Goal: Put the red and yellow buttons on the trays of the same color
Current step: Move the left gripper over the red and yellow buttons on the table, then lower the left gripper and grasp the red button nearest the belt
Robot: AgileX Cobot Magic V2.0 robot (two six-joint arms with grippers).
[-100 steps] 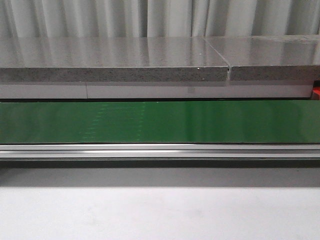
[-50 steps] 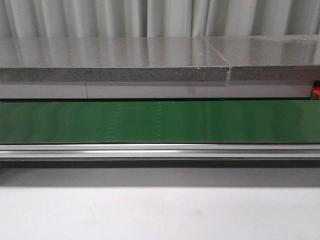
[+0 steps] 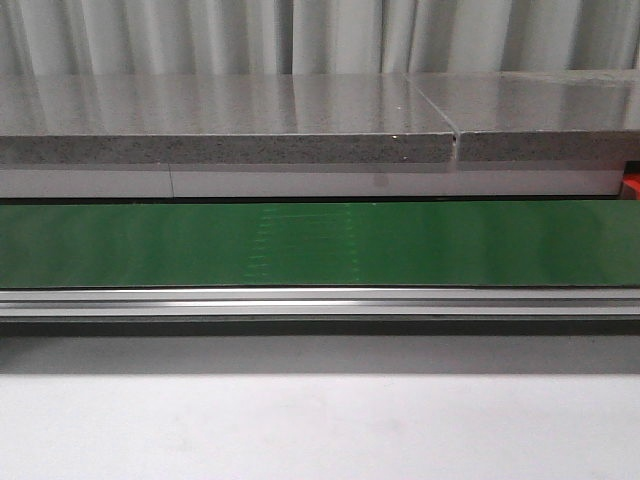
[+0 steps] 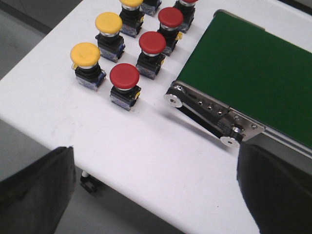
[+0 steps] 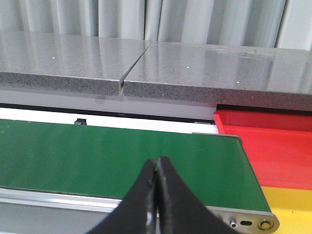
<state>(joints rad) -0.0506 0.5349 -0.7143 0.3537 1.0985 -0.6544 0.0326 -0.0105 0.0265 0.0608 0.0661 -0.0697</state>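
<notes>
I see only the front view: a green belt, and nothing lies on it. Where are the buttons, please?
Observer: In the left wrist view, red buttons and yellow buttons stand on the white table, beside one end of the belt.
Operator: And where are the trays?
Observer: In the right wrist view, a red tray and a yellow tray lie just past a belt end.
Operator: Does any gripper hold a button?
Observer: No. The left gripper has its jaws wide open, and the right gripper has its jaws shut on nothing.
</notes>
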